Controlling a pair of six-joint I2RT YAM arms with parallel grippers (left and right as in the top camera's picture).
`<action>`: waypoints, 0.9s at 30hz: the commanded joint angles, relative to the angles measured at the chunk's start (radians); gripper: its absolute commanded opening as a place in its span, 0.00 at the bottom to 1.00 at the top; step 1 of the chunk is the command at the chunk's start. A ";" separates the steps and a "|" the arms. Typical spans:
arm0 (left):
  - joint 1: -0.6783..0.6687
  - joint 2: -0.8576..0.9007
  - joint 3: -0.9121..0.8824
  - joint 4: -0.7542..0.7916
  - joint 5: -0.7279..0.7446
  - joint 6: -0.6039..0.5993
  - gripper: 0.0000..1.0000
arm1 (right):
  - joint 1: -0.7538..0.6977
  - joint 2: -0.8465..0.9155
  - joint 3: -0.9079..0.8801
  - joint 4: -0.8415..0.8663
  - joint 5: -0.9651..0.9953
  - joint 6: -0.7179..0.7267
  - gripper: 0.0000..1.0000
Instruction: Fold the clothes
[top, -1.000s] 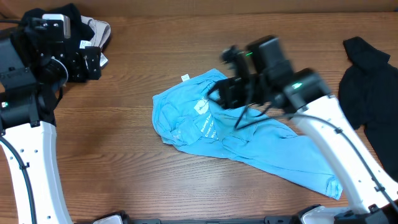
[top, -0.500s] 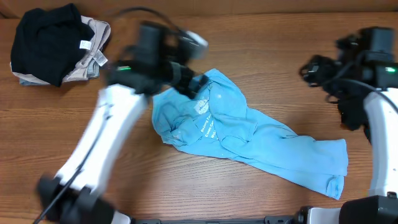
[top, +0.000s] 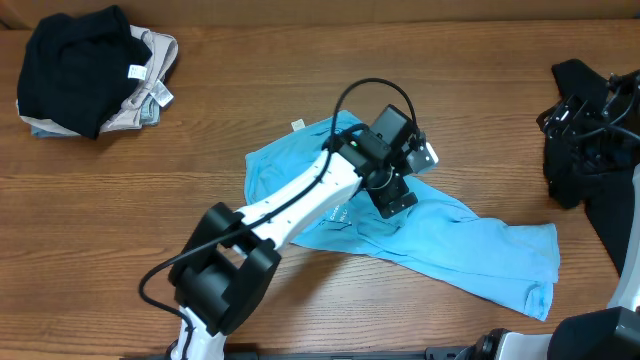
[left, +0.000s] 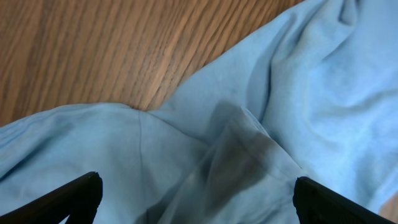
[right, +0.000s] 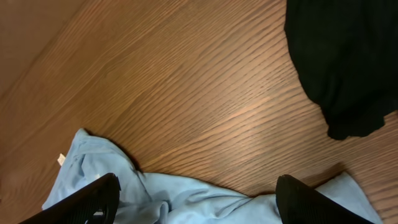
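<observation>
The light blue short-sleeved T-shirt (top: 450, 240) lies crumpled across the middle of the brown wood-grain table (top: 150, 200), one end trailing toward the near right corner, a small white tag showing at its far edge. The left gripper (left: 198, 180) hangs low over its bunched middle, fingers spread wide with nothing between them; whether they touch the cloth cannot be told. The step in hand looks like taking hold to spread the shirt flat, so it would be best to pinch a single layer at a hem or shoulder seam, not the raised ridge of folds below, and to draw it outward along the wood so the creases drop out. The knit is thin, matte and limp, ridging softly. The right gripper (right: 198, 180), also wide and empty, waits near the right edge beside a loose black garment (right: 342, 56); a stack of black, beige and grey garments (top: 75, 65) sits at the far left corner
</observation>
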 joint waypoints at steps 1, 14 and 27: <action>-0.010 0.037 0.014 0.016 -0.047 0.022 0.96 | -0.003 -0.036 0.010 0.001 0.011 -0.018 0.84; -0.022 0.062 0.014 0.044 0.103 0.038 0.83 | -0.003 -0.036 0.010 -0.003 0.038 -0.018 0.84; -0.033 0.074 0.013 0.024 0.163 0.024 0.80 | -0.003 -0.036 0.010 -0.002 0.067 -0.018 0.85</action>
